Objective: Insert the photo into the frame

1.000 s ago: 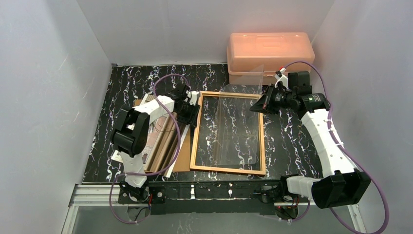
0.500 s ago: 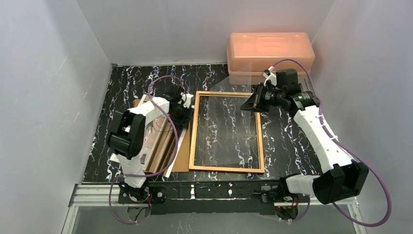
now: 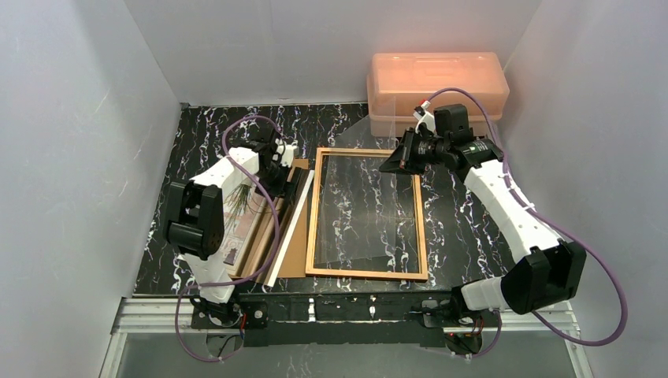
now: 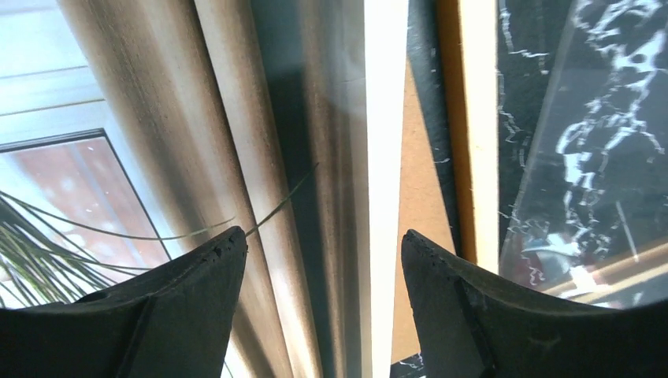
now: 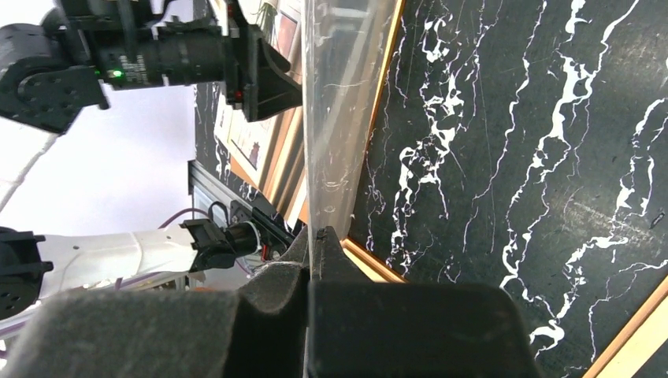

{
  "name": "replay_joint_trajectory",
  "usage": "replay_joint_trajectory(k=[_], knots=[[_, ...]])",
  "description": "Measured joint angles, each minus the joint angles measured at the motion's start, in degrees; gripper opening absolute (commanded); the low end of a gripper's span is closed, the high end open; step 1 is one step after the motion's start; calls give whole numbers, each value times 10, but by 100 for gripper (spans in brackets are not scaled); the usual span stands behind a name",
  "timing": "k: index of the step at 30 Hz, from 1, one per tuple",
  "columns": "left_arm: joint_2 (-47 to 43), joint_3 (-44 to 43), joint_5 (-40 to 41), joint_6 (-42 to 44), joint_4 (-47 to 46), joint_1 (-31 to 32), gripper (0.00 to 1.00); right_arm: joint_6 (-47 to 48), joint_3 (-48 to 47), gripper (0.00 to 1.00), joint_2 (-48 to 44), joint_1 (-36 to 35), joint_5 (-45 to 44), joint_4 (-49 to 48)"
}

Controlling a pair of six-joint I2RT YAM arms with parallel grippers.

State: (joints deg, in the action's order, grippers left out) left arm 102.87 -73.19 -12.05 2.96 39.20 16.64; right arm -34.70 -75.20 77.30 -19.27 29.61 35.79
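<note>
Right tool clenches the right edge of the tilted clear pane over the frame. Left tool hangs released above the photo, just left. That edge pinch risks the pane slipping.

Top view: high up over the near edge, looking down on the surface. Left wrist view: very close, past the left hand to the photo and frame beyond. Right wrist view: close, past the right hand along the clear pane. In all three: the frame.
</note>
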Motion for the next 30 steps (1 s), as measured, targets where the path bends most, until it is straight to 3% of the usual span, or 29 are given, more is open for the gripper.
replay_joint_trajectory(k=[13, 30], knots=[[-16, -22, -21, 0, 33, -4, 68, -10, -2, 1, 33, 0, 17, -29], [-16, -22, -21, 0, 33, -4, 66, -86, 30, 1, -10, 0, 53, -100]])
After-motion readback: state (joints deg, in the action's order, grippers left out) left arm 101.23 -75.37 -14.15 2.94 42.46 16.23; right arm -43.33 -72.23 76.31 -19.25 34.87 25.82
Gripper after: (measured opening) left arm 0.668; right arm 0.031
